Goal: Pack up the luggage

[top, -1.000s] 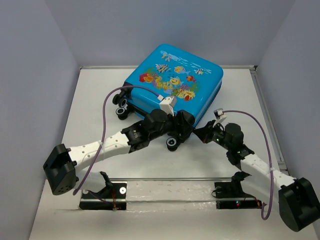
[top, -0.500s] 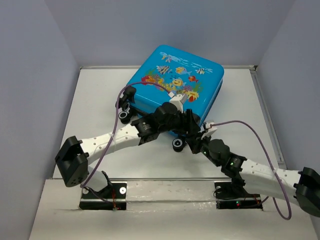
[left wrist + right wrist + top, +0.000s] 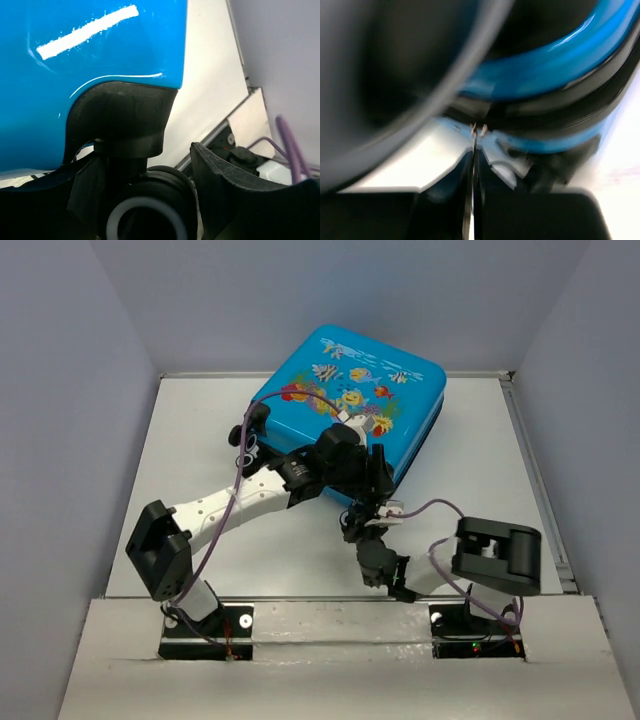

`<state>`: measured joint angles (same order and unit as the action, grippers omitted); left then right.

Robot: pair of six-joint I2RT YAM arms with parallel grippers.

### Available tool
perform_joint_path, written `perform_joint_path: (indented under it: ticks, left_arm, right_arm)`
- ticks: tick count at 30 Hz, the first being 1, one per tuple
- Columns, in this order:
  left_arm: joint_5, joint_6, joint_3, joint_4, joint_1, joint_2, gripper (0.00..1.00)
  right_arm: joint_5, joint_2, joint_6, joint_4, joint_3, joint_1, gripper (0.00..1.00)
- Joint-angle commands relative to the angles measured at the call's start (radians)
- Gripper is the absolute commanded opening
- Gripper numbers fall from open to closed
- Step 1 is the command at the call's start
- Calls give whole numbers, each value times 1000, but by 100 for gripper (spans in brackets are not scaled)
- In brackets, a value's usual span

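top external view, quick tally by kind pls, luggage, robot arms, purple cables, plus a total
luggage: 1
robot arms, left and right: 2
purple cables, one on the left arm and one on the right: 2
total: 5

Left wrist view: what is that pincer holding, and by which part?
The left pincer holds the luggage by one black wheel at its corner.
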<state>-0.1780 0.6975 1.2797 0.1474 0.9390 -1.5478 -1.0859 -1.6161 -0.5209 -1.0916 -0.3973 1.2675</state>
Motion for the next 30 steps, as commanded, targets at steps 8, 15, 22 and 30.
perform_joint_path:
  ticks: [8, 15, 22, 30]
  left_arm:
    - [-245, 4, 330, -435, 69, -75, 79]
    - [-68, -163, 83, -206, -139, 233, 99]
    - [288, -204, -319, 130, -413, 674, 98]
    - [263, -299, -471, 155, -568, 691, 95]
  right_arm:
    - [156, -274, 217, -536, -214, 148, 7]
    - [66, -64, 139, -499, 60, 148, 7]
    - [133, 123, 38, -283, 170, 148, 7]
    - [218, 369, -54, 302, 49, 148, 7]
